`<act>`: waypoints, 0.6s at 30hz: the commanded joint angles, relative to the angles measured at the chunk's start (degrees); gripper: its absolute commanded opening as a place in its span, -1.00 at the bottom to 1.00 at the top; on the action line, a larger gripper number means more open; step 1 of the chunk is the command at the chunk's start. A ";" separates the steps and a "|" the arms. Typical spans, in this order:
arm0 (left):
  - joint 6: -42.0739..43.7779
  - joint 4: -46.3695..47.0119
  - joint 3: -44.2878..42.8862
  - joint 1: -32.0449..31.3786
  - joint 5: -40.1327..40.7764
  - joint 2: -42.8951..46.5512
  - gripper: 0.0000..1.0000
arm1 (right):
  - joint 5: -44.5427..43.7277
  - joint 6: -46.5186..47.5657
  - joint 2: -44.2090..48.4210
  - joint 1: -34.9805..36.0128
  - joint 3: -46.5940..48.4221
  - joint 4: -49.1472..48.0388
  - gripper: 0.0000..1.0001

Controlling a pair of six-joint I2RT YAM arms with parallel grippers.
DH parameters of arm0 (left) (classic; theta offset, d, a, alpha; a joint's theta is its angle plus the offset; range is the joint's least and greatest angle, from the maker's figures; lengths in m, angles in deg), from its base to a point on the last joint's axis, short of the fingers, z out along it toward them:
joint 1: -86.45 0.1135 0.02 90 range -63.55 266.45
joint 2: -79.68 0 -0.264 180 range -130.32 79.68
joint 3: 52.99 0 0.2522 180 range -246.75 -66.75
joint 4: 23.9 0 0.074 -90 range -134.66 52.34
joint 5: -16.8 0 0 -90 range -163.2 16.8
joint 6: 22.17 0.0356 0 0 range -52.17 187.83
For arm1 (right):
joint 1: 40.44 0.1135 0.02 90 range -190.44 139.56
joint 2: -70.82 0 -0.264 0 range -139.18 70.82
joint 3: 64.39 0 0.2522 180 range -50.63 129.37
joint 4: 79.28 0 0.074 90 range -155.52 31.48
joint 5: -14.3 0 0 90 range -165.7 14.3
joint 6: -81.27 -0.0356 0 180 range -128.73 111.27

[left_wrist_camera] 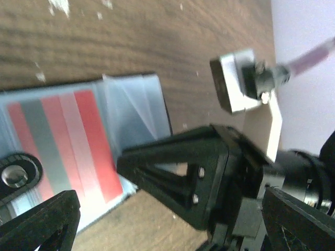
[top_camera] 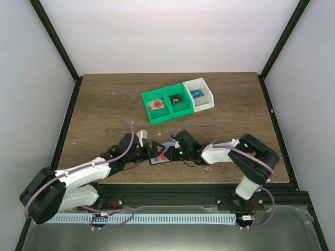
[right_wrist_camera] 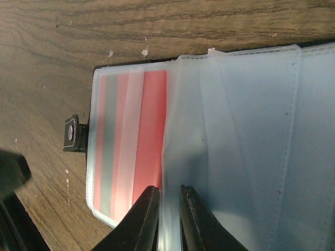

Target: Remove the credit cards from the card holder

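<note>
The card holder lies open on the table near the front edge, between my two grippers. In the right wrist view its clear sleeves fan out, and a red-and-grey striped credit card sits inside the left sleeve. My right gripper is pinched on the edge of one clear sleeve flap next to the card. My left gripper is open wide at the holder's left side. One of its fingers lies over the holder's corner by the snap tab. The red card also shows in the left wrist view.
Two green bins and a white bin stand in a row at the back middle, each with a small item inside. In the left wrist view one right gripper finger fills the middle.
</note>
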 commanded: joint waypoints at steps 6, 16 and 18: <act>-2.27 0.03 2.55 -2.54 4.67 -3.82 0.97 | -0.59 -0.62 -1.43 1.63 -1.68 3.57 -0.72; -1.79 6.35 1.79 -2.45 2.46 -9.96 0.98 | -0.49 -0.72 -1.20 1.92 -2.29 3.11 -0.72; -1.84 6.89 1.88 -2.45 2.32 -10.66 0.98 | -0.49 -0.68 -1.28 2.01 -2.27 3.00 -0.72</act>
